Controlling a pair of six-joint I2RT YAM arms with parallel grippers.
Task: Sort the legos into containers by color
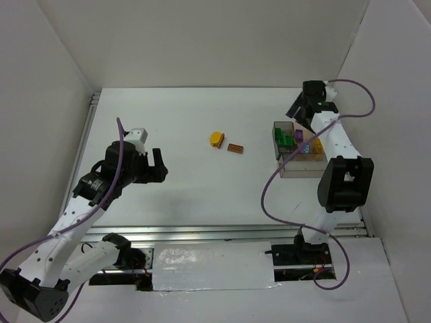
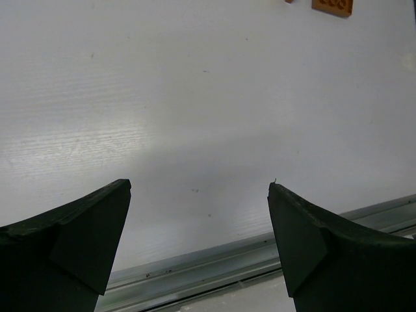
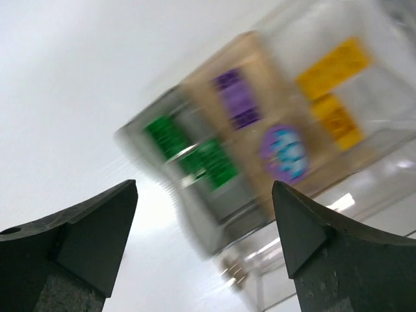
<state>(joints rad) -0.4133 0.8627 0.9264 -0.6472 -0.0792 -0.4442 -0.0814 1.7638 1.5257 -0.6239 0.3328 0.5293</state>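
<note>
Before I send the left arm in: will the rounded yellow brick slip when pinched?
The yellow brick looks tiny and solid: probably stiff and light. Its rounded edge may slip out of a pinch, and on the smooth table it would likely slide, perhaps into the brown brick beside it.

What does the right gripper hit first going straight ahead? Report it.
Probably the tray's grey compartment, holding green legos, centred ahead of the right gripper; blur leaves depth unclear.
</note>
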